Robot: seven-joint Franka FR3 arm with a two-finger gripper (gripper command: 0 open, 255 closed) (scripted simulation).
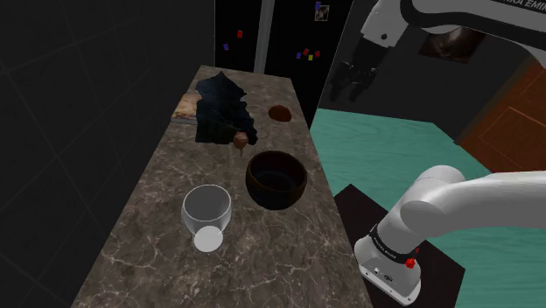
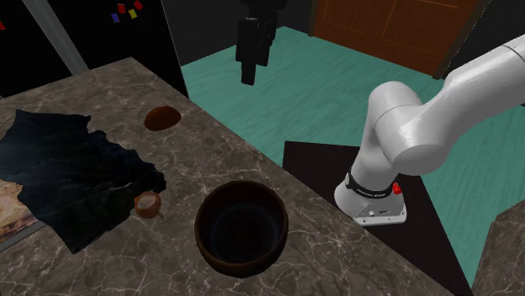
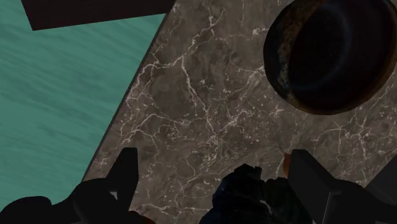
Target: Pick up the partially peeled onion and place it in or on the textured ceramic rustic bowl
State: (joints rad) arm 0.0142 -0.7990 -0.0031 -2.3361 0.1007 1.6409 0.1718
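The partially peeled onion (image 1: 239,138) (image 2: 148,204) is small and brown-and-white, resting on the marble counter at the edge of a dark cloth. The dark brown rustic bowl (image 1: 276,178) (image 2: 241,227) (image 3: 331,57) stands upright and empty just in front of it. My black gripper (image 1: 348,83) (image 2: 252,55) hangs high in the air off the counter's side, above the teal floor, well away from both. In the wrist view the gripper (image 3: 216,181) is open with nothing between its fingers (image 3: 124,175). A sliver of orange-brown (image 3: 285,164) peeks beside the other finger.
A crumpled dark cloth (image 1: 223,105) (image 2: 67,164) covers the counter's far part, over a tan board (image 1: 185,107). A small brown lump (image 1: 279,113) (image 2: 161,117) lies near the counter's edge. A clear glass bowl (image 1: 207,210) stands nearer the camera. The arm's base (image 1: 391,262) sits on a dark stand.
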